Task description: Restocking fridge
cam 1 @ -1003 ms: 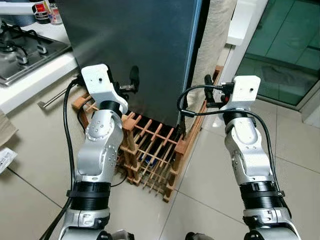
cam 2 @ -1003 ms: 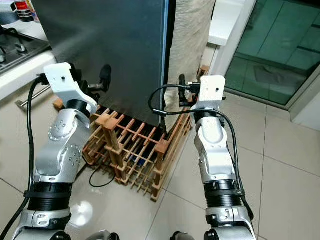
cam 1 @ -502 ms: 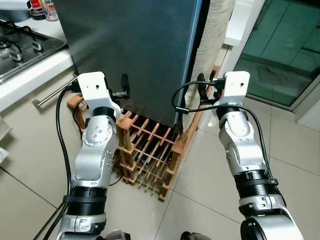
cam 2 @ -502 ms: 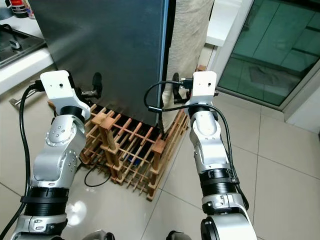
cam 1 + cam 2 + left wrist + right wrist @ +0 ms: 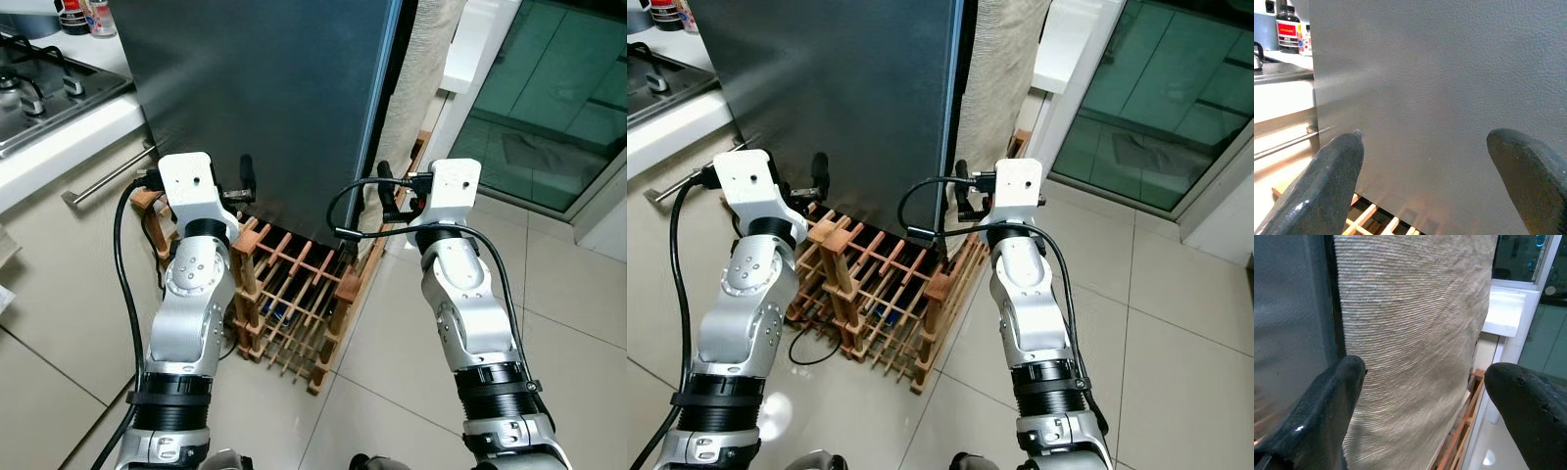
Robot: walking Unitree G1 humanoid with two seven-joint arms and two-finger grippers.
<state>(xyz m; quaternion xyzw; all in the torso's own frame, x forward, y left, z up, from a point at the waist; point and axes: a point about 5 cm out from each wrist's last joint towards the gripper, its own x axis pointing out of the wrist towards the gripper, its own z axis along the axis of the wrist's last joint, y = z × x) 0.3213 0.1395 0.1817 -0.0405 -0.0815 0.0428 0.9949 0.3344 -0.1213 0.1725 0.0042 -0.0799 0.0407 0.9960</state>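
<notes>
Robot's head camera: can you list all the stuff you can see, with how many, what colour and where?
Fridge: one, dark grey, straight ahead, door shut.
Wooden rack: one, brown, on the floor at the fridge's foot.
Cloth: one, beige, hanging right of the fridge.
Stove: one, grey with black grates, on the white counter at far left.
Bottles: a few, one with a red label, on the counter behind the stove; exact count unclear.
Drawer handle: one, silver bar, below the counter.
Glass door: one, green-tinted, at right.
Floor tiles: pale beige.
Left gripper: black fingers, open, facing the fridge.
Right gripper: black fingers, open, facing the cloth.
</notes>
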